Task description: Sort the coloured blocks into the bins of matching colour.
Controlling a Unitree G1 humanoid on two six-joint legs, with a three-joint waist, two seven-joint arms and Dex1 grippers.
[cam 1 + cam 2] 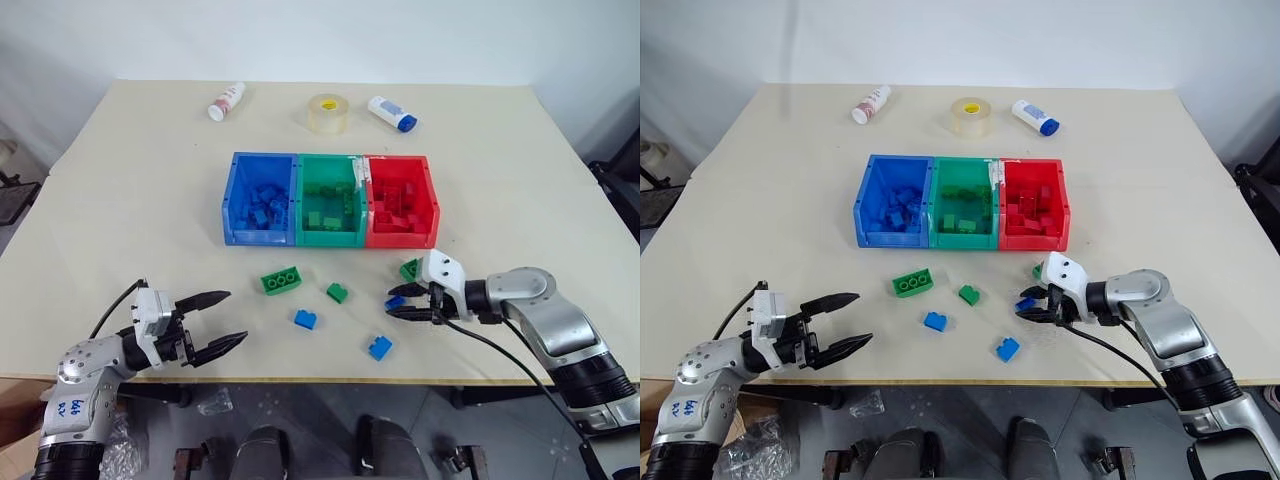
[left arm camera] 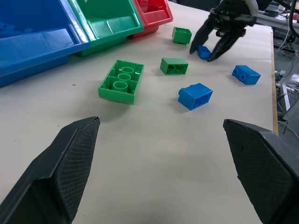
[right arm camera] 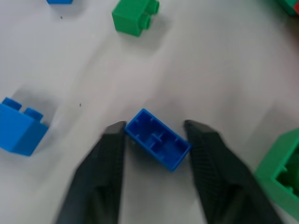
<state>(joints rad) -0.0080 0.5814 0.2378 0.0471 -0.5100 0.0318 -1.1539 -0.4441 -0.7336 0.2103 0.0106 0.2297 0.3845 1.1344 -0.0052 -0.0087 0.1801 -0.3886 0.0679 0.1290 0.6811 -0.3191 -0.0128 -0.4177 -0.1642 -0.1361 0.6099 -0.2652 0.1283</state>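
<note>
- Black fingers of the right gripper [image 3: 154,135] pinch a blue brick [image 3: 158,145], underside up, on the beige table [image 1: 130,190].
- A small green brick [image 1: 409,268] lies just beside it at 1 o'clock.
- Left gripper [image 1: 222,319] hovers with its fingers spread wide, holding nothing.
- Loose between the grippers: a long green brick [image 1: 281,281], another green brick [image 1: 337,292], two blue bricks [image 1: 305,319] [image 1: 380,347].
- The bins [image 1: 296,232] sit at 12 o'clock, blue, green, red, with bricks inside.

Head pair: high, looking down over table [image 1: 120,180]. Wrist cameras: low, close; both share blue brick [image 3: 158,145].
</note>
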